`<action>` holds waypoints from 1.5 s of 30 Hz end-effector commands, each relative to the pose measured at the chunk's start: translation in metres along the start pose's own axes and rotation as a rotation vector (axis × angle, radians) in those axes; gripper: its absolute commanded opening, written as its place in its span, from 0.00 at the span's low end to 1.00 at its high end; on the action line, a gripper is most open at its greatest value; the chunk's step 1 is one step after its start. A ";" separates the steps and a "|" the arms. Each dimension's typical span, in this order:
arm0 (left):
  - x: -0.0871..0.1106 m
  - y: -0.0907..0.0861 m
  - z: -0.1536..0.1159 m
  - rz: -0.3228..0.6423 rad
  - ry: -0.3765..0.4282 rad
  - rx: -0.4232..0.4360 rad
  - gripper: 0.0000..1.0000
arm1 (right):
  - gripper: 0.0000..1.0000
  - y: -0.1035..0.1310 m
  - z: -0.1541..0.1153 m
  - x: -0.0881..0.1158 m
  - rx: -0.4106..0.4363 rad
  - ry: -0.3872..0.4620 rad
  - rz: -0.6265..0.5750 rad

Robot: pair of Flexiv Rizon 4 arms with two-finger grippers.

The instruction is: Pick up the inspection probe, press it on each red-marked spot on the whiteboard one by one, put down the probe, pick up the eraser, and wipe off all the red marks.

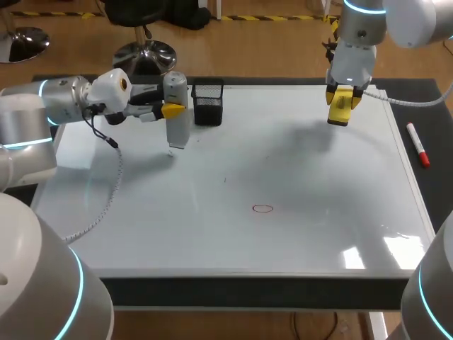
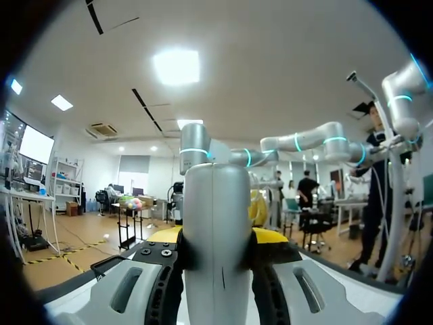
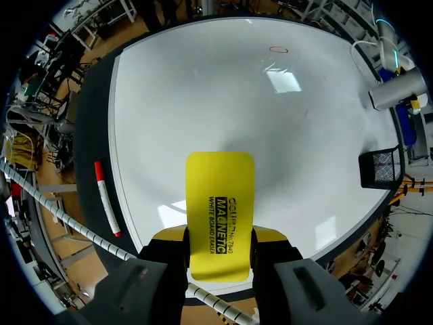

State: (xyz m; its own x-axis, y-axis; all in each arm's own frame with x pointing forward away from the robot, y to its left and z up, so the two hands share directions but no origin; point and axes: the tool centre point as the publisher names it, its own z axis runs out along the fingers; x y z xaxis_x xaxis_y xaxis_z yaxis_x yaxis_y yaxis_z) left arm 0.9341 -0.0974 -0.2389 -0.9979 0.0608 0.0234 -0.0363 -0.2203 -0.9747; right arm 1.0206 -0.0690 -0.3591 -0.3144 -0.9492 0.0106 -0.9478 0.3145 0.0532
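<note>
My left gripper (image 1: 173, 110) is shut on the grey inspection probe (image 1: 177, 113), which hangs upright with its tip well above the whiteboard (image 1: 318, 234) at the back left. In the left wrist view the probe (image 2: 216, 223) fills the gap between the yellow-tipped fingers (image 2: 272, 235). My right gripper (image 1: 341, 106) is shut on the yellow eraser (image 1: 340, 112) above the board's back right part; the eraser (image 3: 220, 210) sticks out ahead of the gripper (image 3: 220, 238). One small red oval mark (image 1: 262, 208) lies near the board's middle front, also seen as the red mark (image 3: 277, 49).
A black mesh holder (image 1: 207, 103) stands at the board's back edge beside the probe. A red-capped marker (image 1: 417, 144) lies on the dark table right of the board. A faint dark stroke (image 1: 225, 179) sits left of the red mark.
</note>
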 end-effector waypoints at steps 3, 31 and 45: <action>0.000 -0.001 0.001 0.001 -0.001 0.001 0.00 | 0.00 0.001 -0.006 -0.008 0.012 0.011 -0.023; 0.000 -0.001 0.001 0.001 -0.001 0.001 0.00 | 0.00 0.164 0.011 -0.104 -0.013 0.018 -0.256; 0.000 -0.001 0.001 0.001 -0.001 0.001 0.00 | 0.00 0.243 0.013 -0.140 0.006 0.027 -0.328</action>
State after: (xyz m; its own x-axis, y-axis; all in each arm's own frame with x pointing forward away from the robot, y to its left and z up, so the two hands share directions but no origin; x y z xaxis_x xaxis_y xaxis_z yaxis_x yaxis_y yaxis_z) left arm 0.9342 -0.0975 -0.2390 -0.9979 0.0608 0.0235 -0.0364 -0.2208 -0.9746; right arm 0.8434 0.1337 -0.3620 0.0064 -1.0000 -0.0056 -0.9960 -0.0069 0.0889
